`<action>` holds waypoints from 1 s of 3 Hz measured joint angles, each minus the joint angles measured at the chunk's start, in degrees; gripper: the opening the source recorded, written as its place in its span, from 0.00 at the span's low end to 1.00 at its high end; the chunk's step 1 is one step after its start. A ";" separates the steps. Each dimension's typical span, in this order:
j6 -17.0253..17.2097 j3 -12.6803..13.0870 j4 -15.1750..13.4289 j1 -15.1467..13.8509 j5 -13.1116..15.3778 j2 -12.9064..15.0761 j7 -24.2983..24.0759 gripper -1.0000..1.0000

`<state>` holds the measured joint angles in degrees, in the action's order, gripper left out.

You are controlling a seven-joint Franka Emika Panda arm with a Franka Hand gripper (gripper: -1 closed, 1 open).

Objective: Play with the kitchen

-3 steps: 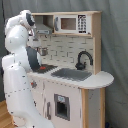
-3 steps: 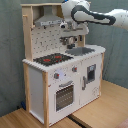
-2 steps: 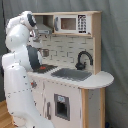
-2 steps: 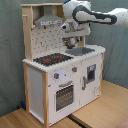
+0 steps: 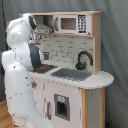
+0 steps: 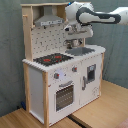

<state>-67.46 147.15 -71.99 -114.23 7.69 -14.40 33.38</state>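
Standing on the wood floor, the kitchen fills both exterior views. Its hood hangs over the hob so that the two read as a stove. I hold my gripper above the sink, before the backboard, probably to reach the faucet. Whether my fingers are spread or pressed together, I cannot tell.

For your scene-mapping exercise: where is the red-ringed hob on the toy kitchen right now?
In the second exterior view, the hob lies on the kitchen's countertop toward the second exterior view's left, beside the sink and below the grey hood.
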 joint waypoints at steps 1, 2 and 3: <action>-2.04 0.18 -5.04 1.33 1.40 3.11 -2.84 0.00; -4.35 0.35 -10.24 2.54 3.03 6.49 -5.71 0.00; -6.64 0.51 -15.39 3.54 4.84 9.97 -8.47 0.00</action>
<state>-74.10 147.66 -87.38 -110.68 12.53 -4.43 24.91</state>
